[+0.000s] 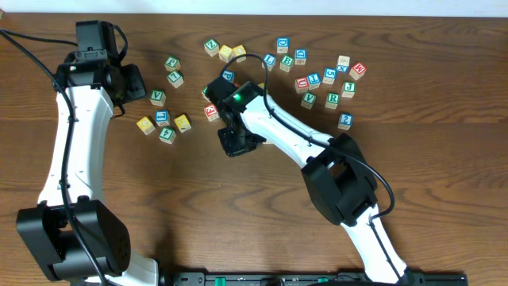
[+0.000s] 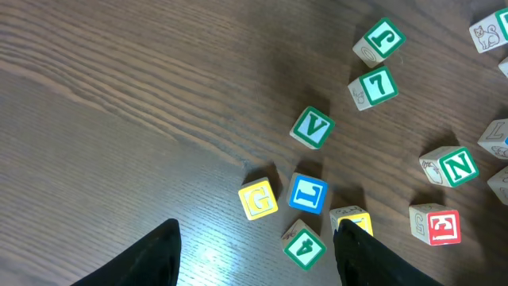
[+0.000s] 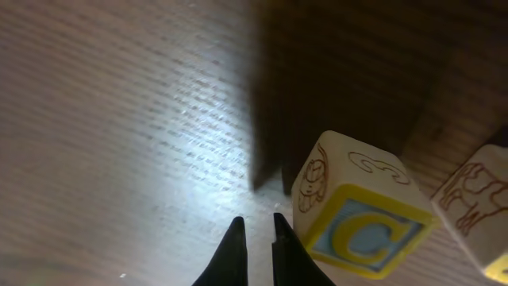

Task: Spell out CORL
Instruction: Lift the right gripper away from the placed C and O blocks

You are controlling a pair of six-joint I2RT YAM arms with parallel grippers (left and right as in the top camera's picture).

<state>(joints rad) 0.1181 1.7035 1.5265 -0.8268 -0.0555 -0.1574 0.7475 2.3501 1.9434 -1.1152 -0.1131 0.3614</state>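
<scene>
Right gripper [image 3: 258,232]: tips pressed together, nothing between them, over bare table [image 3: 119,119]. In overhead, sits well right of the L cube [image 1: 162,117] and a bit nearer the robot bases.

C cube [image 3: 361,230] (yellow border, yellow C) just beside the closed tips, not gripped. Can't tell if it touches the finger. Hidden under the arm in overhead, so only placeable as right of the L cube, at that gripper.

Left gripper [image 2: 255,238]: fingers [image 2: 151,258] spread wide, holding nothing. Hovers up-left of the L cube in overhead.

L cube (blue face) flat on the table in a tight cluster:
- yellow G cube [image 2: 259,198] just beside it on the left
- green 4 cube [image 2: 304,245] just below it
- another yellow cube [image 2: 352,222] at its lower right, partly hidden behind a left finger, letter unreadable
- green V cube [image 2: 312,127] near, above it

R cube [image 1: 332,98] (white face, green R) well apart from the L cube, far right, in the scattered group there.
</scene>
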